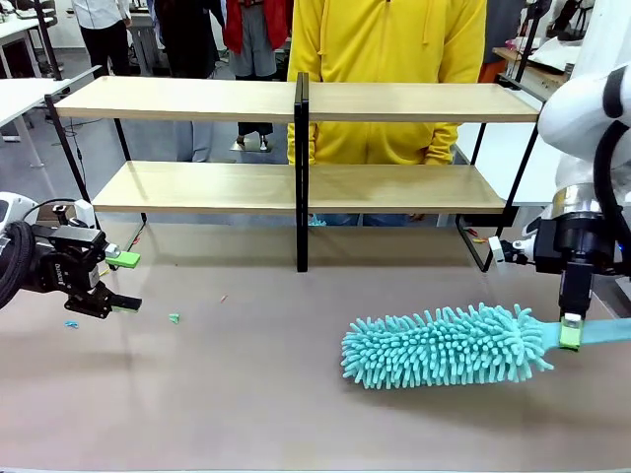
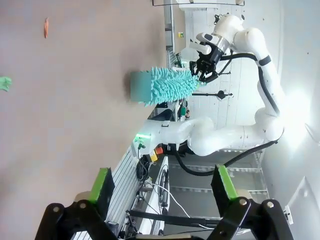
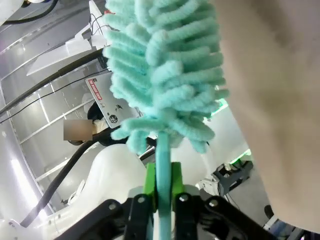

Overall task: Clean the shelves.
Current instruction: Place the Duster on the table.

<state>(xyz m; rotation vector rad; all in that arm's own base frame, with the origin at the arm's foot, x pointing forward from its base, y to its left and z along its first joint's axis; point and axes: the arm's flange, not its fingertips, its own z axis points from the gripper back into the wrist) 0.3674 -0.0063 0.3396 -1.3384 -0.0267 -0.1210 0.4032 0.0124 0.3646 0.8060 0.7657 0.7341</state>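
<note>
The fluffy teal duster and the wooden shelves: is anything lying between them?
No. In the front view, only bare table separates the duster from the shelves.

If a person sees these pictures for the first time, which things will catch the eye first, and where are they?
First comes the fluffy turquoise duster, held just above the brown table at the robot's right, its handle between the green pads of the right end effector. Behind it stand the shelves, two bare light-wood boards, with a person in a yellow hoodie beyond. The left end effector hangs open at the left.
</note>
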